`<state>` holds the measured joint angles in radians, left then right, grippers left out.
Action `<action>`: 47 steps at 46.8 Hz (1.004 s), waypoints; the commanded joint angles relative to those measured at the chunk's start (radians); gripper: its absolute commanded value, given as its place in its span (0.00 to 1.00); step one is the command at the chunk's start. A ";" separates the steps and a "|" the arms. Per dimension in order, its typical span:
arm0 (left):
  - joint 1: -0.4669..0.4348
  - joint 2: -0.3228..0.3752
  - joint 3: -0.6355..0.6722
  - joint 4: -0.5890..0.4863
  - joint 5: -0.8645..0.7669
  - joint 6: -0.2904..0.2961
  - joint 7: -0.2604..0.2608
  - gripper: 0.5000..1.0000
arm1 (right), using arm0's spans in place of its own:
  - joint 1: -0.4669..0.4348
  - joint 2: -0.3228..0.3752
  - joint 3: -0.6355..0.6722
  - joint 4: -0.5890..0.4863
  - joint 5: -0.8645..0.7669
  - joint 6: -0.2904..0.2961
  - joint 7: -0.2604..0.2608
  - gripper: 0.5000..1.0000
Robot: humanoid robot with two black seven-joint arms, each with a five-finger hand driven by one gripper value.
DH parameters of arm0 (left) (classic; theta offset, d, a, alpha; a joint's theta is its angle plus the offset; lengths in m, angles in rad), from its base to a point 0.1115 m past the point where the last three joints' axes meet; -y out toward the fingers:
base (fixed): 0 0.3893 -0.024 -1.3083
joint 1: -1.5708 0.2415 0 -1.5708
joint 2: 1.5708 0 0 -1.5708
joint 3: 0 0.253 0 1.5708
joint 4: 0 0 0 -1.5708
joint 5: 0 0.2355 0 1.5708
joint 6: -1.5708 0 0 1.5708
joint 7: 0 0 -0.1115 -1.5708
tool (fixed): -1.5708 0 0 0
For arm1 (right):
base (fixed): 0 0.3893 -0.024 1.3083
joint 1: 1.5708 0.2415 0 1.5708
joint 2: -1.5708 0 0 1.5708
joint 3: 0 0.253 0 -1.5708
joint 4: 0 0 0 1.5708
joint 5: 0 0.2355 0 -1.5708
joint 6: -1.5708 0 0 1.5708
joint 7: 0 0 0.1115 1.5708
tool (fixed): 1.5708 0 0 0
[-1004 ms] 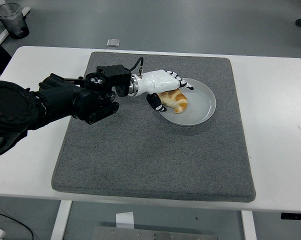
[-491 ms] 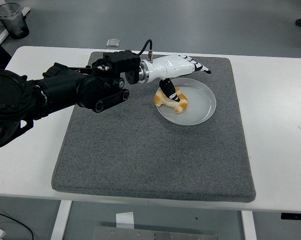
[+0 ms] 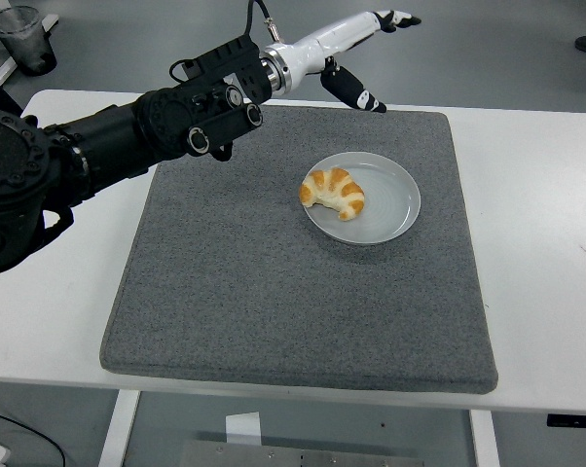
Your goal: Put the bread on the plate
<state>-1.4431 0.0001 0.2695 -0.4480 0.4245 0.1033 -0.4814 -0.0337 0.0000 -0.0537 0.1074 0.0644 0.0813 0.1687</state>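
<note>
Glossy plate (image 3: 395, 209) holds a golden, crusty bread (image 3: 334, 193). Mat (image 3: 274, 292) looks like rough grey felt on a smooth white tabletop (image 3: 536, 292). Hand (image 3: 347, 44) shell: shiny white plastic.

A croissant (image 3: 334, 193) is lying on the left part of a grey plate (image 3: 390, 204), which is sitting on the far right area of a grey mat (image 3: 274, 292) covering the white tabletop (image 3: 546, 243). The left hand (image 3: 356, 44) is hovering above the mat's far edge, well apart from the plate, fingers spread and holding nothing. A dark cup (image 3: 22, 39) is standing on the floor at far left.
</note>
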 commanded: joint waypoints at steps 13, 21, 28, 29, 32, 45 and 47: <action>0.082 0.043 -0.193 0.031 -0.211 -0.037 0.001 0.99 | 0.000 0.000 0.000 0.000 0.000 0.000 0.000 0.86; 0.176 0.090 -0.371 0.046 -0.233 -0.036 0.004 0.99 | 0.000 0.000 0.000 0.000 0.000 0.000 0.000 0.86; 0.240 0.113 -0.521 0.054 -0.257 -0.036 0.007 0.99 | 0.000 0.000 -0.002 0.000 0.000 0.000 0.000 0.86; 0.248 0.119 -0.538 0.054 -0.263 -0.037 0.009 0.99 | 0.000 0.000 -0.002 0.000 0.000 0.000 0.000 0.86; 0.273 0.124 -0.576 0.060 -0.288 -0.037 0.010 0.99 | 0.000 0.000 0.000 0.000 0.000 0.000 0.000 0.86; 0.342 0.124 -0.632 0.120 -0.515 -0.051 0.010 1.00 | 0.000 0.000 0.006 0.000 0.002 0.006 0.000 0.86; 0.348 0.124 -0.632 0.132 -0.552 -0.056 0.010 1.00 | 0.000 0.000 0.008 0.000 0.003 0.008 0.000 0.86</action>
<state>-1.1055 0.1248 -0.3615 -0.3333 -0.0745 0.0539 -0.4707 -0.0338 0.0000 -0.0489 0.1074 0.0646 0.0856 0.1688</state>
